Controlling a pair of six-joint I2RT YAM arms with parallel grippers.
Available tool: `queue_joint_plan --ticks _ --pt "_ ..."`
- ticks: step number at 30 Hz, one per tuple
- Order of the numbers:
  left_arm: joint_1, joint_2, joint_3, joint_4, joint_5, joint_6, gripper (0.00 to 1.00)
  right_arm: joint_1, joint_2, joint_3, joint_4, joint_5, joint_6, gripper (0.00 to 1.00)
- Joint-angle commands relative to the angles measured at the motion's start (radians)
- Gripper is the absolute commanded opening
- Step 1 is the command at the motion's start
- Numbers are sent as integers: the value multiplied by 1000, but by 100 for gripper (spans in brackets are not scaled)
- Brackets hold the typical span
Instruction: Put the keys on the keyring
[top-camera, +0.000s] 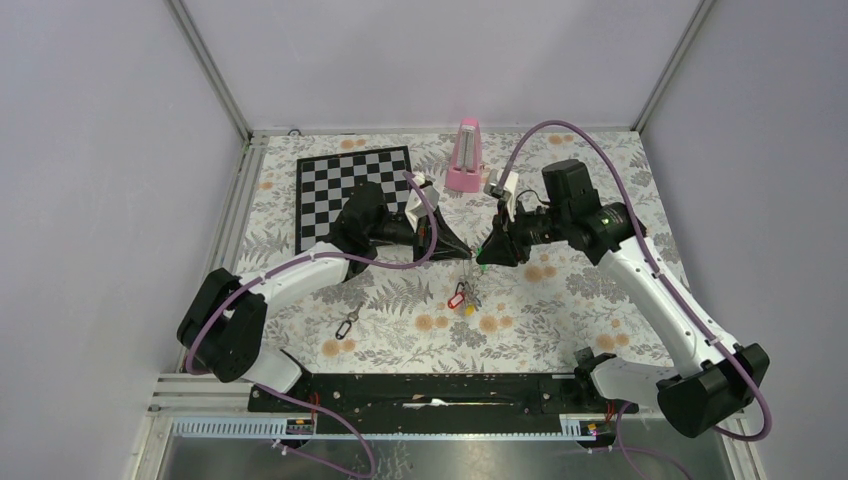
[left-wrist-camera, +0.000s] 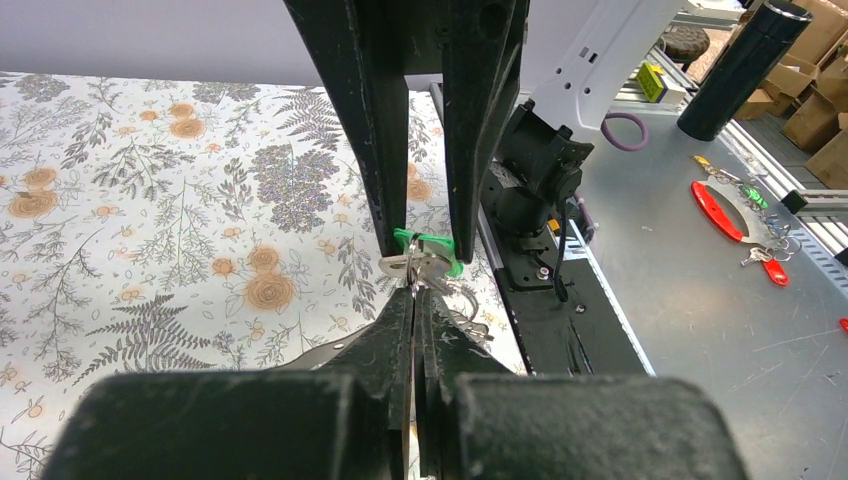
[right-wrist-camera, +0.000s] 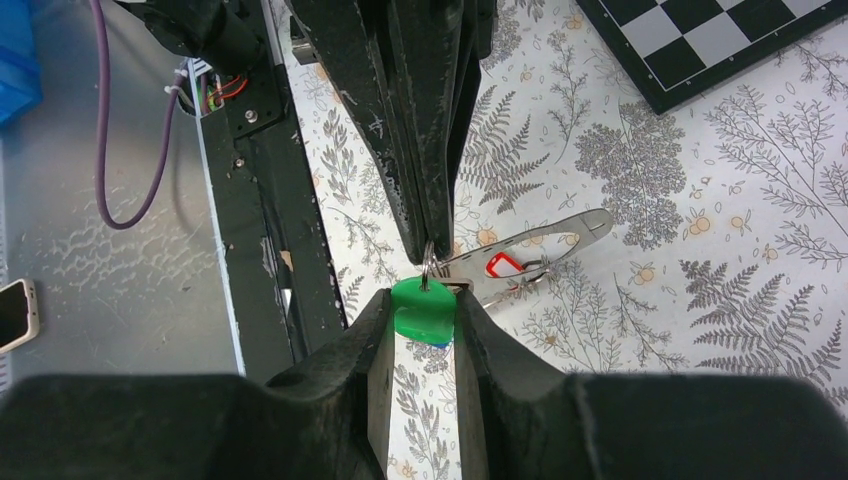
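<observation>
My two grippers meet tip to tip above the middle of the table. My left gripper (top-camera: 466, 256) (left-wrist-camera: 415, 292) is shut on the thin wire of the keyring (right-wrist-camera: 545, 243), a silver loop that hangs away from the jaws. My right gripper (top-camera: 483, 258) (right-wrist-camera: 422, 300) is shut on a green key tag (right-wrist-camera: 422, 312), also in the left wrist view (left-wrist-camera: 430, 245). The green key's metal head (left-wrist-camera: 405, 266) touches the ring wire at the left fingertips. Keys with red (top-camera: 457, 298) and yellow (top-camera: 469, 309) tags hang below on the ring. The red tag (right-wrist-camera: 500, 265) shows inside the loop.
A loose metal piece with a dark tag (top-camera: 347, 325) lies on the floral cloth at the near left. A chessboard (top-camera: 350, 190) and a pink metronome (top-camera: 464, 158) stand at the back. The black base rail (top-camera: 430, 390) runs along the near edge.
</observation>
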Motion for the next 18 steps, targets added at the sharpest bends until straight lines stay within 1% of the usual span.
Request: queue_joint_plan --ticks 1,4,9,13,18 --pt "-7 -23 18 18 21 -18 0 2 -52 -39 192 -78 61 6" --pt "-8 -24 12 30 21 -30 0 -3 -50 -61 229 -105 99 7" --pt "-8 -28 1 35 12 -28 0 -31 -56 -116 356 -191 219 11" --pt "-7 -28 3 38 11 -29 0 -41 -63 -157 385 -200 228 15" --pt "-4 -33 3 38 12 -28 0 -65 -94 -171 381 -187 217 24"
